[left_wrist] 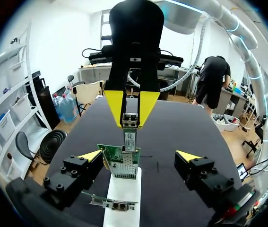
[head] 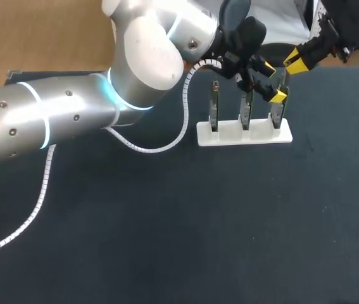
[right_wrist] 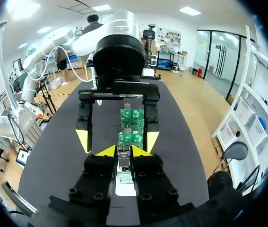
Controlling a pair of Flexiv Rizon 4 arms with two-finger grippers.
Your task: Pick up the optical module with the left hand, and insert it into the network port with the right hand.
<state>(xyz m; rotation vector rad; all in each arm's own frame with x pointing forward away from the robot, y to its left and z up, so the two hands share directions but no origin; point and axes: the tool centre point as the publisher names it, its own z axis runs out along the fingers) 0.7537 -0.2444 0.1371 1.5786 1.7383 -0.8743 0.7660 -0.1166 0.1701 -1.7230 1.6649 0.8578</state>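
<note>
Right gripper (right_wrist: 124,151) squeezes the optical module (left_wrist: 130,135). Left gripper (left_wrist: 139,156) is wide open by the stand's (head: 230,134) 3 o'clock card (head: 276,114).

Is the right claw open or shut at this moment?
Shut. The right claw grips the optical module: the right wrist view shows it pinched from both sides.

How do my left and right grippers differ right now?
The left gripper has its fingers spread wide and holds nothing; the right gripper has its fingers shut on the optical module. The left gripper faces the green card from one side; the right gripper faces it from the opposite side, its module reaching the card. Both have yellow tips and hover over the white rack.
</note>
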